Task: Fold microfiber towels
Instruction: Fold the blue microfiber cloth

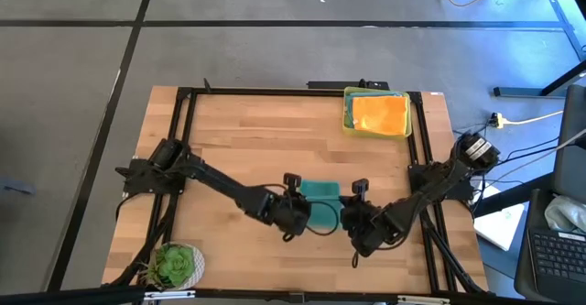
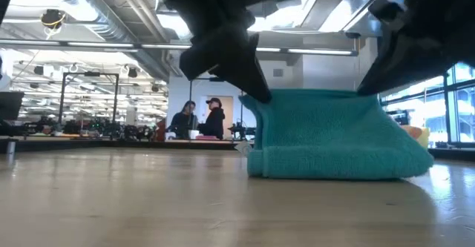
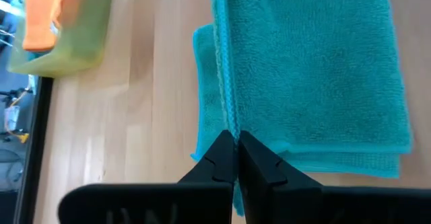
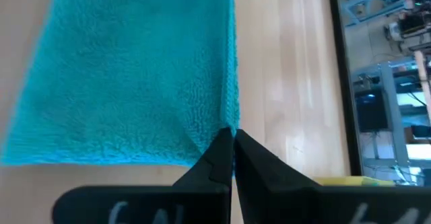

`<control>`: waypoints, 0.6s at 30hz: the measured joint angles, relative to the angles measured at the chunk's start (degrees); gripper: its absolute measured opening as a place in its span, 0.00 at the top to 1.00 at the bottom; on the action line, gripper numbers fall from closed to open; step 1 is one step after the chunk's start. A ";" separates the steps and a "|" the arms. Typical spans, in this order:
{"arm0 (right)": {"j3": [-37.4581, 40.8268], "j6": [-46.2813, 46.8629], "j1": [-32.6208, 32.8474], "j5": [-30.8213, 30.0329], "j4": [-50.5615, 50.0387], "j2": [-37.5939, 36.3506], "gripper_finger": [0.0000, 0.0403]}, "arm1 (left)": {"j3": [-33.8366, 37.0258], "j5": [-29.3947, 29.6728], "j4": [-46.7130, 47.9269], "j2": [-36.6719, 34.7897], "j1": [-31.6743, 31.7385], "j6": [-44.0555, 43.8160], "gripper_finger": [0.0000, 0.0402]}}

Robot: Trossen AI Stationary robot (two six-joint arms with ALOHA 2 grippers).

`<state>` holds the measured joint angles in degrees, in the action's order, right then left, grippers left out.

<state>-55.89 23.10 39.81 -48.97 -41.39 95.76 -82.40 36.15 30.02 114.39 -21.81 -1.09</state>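
The yellow tray at the desk's far right corner is holding an orange towel. In the middle of the table, both the left tool and right tool are pinching the teal towel's corners, lifting its near edge.

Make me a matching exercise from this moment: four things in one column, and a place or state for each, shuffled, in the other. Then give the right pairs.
Things:
1. teal towel
2. orange towel
3. green plant
4. left gripper

Places or states:
A. lying in the yellow tray at the table's far right corner
B. shut on the edge of a cloth
C. standing at the table's near left corner
D. pinched on both sides by the left gripper and the right gripper, lifted in the middle of the table

Pairs: 1-D, 2-A, 3-C, 4-B
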 joint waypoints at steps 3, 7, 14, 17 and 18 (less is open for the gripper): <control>3.27 -2.30 -1.78 -0.04 3.54 -1.23 0.98 | 0.16 -1.76 -0.55 0.00 1.65 1.59 1.00; 7.98 -5.38 -4.37 -0.01 9.88 -2.37 0.98 | 0.23 -3.63 -0.43 0.00 3.64 1.74 1.00; 14.53 -13.17 -8.12 0.39 21.79 -3.94 0.98 | 0.29 -4.45 0.33 0.00 5.15 1.74 1.00; 16.18 -15.94 -9.58 0.61 25.20 -4.25 0.98 | 0.29 -4.44 0.88 0.00 5.51 1.70 1.00; 16.49 -16.42 -10.13 1.00 25.80 -4.25 0.98 | 0.29 -4.48 0.92 0.00 5.72 1.68 1.00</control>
<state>-39.40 6.68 29.68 -47.97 -15.59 91.50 -82.11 31.67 30.94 114.39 -16.08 0.59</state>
